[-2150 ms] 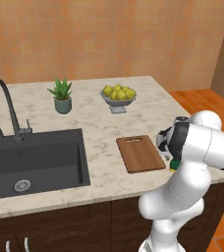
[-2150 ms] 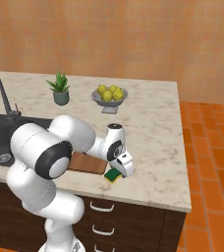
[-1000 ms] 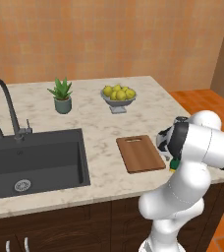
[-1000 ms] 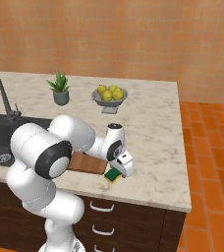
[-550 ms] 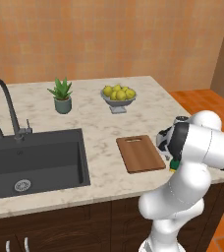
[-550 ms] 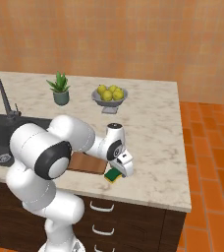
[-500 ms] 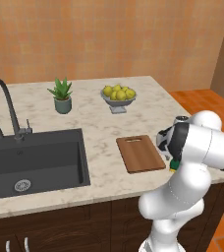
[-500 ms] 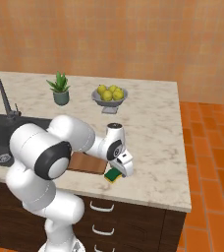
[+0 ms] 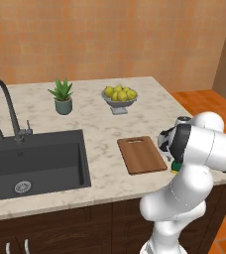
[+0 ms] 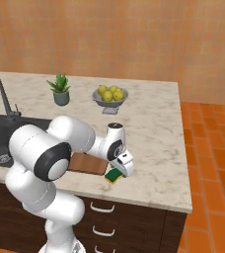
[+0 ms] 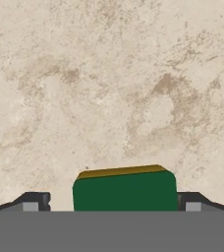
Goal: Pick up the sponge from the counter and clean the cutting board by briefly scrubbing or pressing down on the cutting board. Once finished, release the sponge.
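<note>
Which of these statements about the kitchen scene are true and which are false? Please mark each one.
1. The sponge lies on the cutting board. False: it lies on the counter, beside the board.
2. The end effector is open, one fingertip on each side of the sponge. True.
3. The fruit bowl stands in the sink. False: it stands on the counter.
4. A small potted plant stands on the counter. True.

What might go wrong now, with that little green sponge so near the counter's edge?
The open pincer straddles the sponge, which lies on the counter beside the cutting board. If it closes off-centre, the sponge may slip out. A nudge might push it over the nearby front edge.
</note>
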